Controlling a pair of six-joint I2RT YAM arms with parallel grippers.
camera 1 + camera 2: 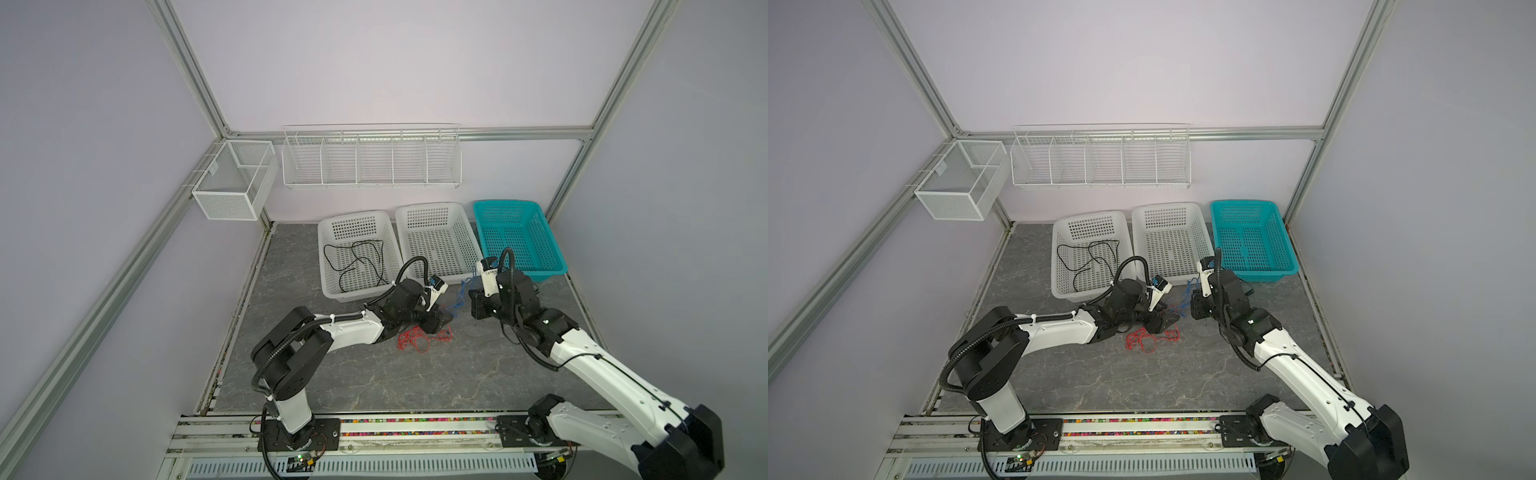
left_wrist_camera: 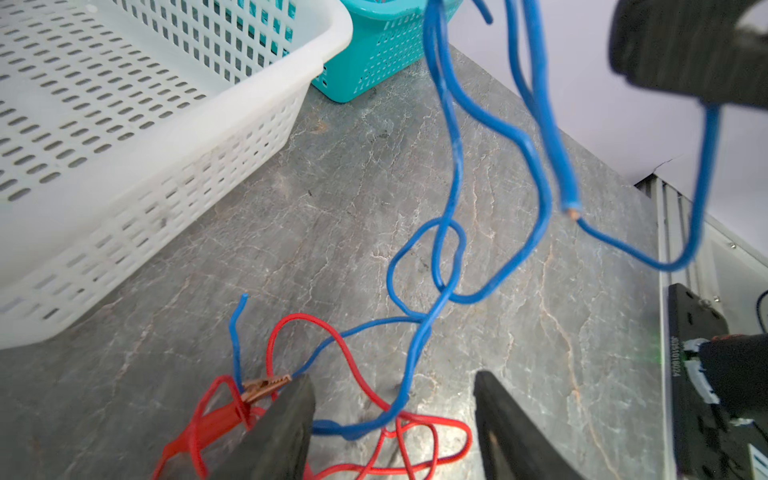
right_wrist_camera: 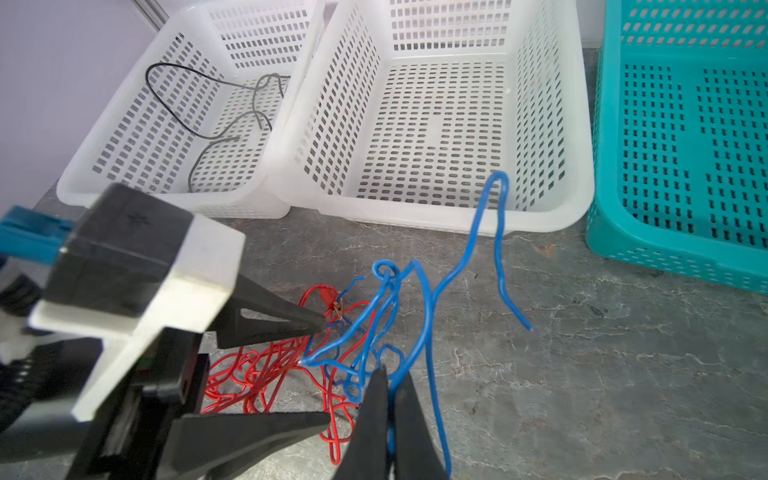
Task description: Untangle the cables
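Observation:
A red cable (image 1: 419,338) (image 2: 374,390) and a blue cable (image 1: 460,297) (image 3: 424,316) lie tangled together on the grey table. My left gripper (image 1: 440,322) (image 2: 395,415) is low over the knot and open. Strands of both colours run between its black fingers (image 2: 286,428). A copper alligator clip (image 2: 266,384) with a red boot sits beside one finger. My right gripper (image 1: 471,293) (image 3: 388,382) is shut on the blue cable and holds it above the table, so loops hang down. A black cable (image 1: 357,262) (image 3: 216,108) lies loose in the left white basket (image 1: 349,226).
An empty white basket (image 1: 424,216) and a teal basket (image 1: 507,203) stand in a row behind the tangle. A white wire rack (image 1: 370,158) and a mesh box (image 1: 232,183) hang on the walls. Both arms meet close together at the middle.

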